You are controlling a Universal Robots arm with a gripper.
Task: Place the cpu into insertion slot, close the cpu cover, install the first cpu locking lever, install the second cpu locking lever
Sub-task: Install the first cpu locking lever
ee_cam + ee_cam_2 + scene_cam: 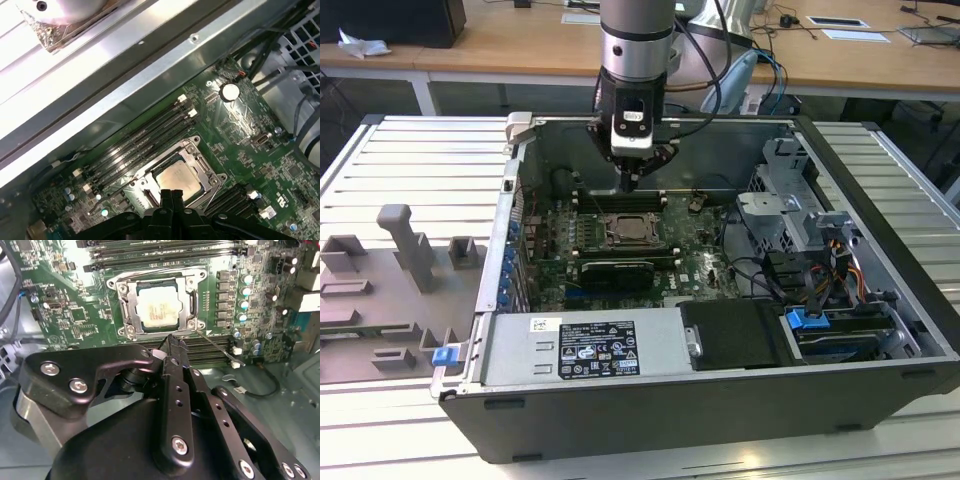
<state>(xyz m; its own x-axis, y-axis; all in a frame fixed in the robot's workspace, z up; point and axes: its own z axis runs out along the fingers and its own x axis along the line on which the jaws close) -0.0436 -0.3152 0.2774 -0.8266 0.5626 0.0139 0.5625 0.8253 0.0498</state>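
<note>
**Closed gripper at the edge of the covered socket**

A dark grey metal computer case (620, 420) lies open on its side on a slatted silver metal table (410, 150). Pale grey plastic fixture blocks (410, 250) sit beside it, toward the exterior view's left. The silver and black robot arm (635, 50) reaches straight down into the case, above the green motherboard (695, 265).

The black gripper (172, 340) hangs low over the board. Its fingers are pressed together with nothing between them. In the second wrist view the tip sits just beside one edge of the socket, between it and a row of black memory slots (215, 352).

The cpu cover (129, 305), a thin grey metal square frame, lies flat over the socket. Through its window shows the cpu (156, 307), a small flat square chip with a tan-silver top, seated in the socket. A thin wire locking lever (217, 346) angles out from the socket corner near the gripper tip, and its free end lies over the memory slots.
</note>
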